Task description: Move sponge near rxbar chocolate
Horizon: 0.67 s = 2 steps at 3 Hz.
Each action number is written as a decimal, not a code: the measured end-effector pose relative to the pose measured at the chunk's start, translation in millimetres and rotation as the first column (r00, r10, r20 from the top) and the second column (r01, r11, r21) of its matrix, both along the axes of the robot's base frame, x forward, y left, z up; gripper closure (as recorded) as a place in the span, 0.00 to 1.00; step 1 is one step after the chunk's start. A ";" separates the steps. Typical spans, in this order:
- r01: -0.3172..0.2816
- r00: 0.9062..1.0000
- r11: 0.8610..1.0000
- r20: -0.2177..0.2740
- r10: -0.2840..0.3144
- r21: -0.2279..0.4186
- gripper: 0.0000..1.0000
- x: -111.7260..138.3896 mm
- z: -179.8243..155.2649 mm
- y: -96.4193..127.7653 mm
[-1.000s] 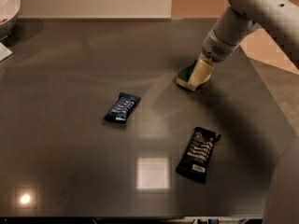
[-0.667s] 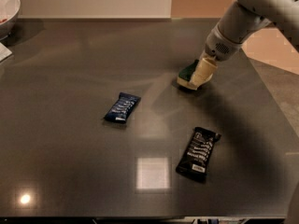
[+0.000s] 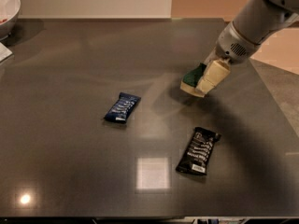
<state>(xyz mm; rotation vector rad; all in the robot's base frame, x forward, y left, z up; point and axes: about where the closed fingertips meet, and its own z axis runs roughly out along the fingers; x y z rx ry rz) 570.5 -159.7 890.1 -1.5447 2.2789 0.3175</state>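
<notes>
Nearest on the dark table (image 3: 65, 171) lies the rxbar chocolate (image 3: 197, 151), flat in its black wrapper (white label patch at the near end). A smaller blue-wrapped bar (image 3: 122, 108) sits a little farther back and to the left, well apart from it. Beyond both, toward the right, the gripper (image 3: 204, 84) angles down from the arm (image 3: 254, 24) and is clamped on the sponge (image 3: 192, 75), which sits tilted with its green top up, directly behind the rxbar chocolate and apart from it; a white bowl (image 3: 7, 10) shows partly at the far left corner.
</notes>
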 end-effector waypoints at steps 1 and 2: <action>-0.035 0.999 0.999 -0.023 0.035 0.005 1.00 -36.6 4.5 -0.7; -0.059 0.997 0.998 -0.048 0.059 0.003 0.91 -72.7 2.2 -6.1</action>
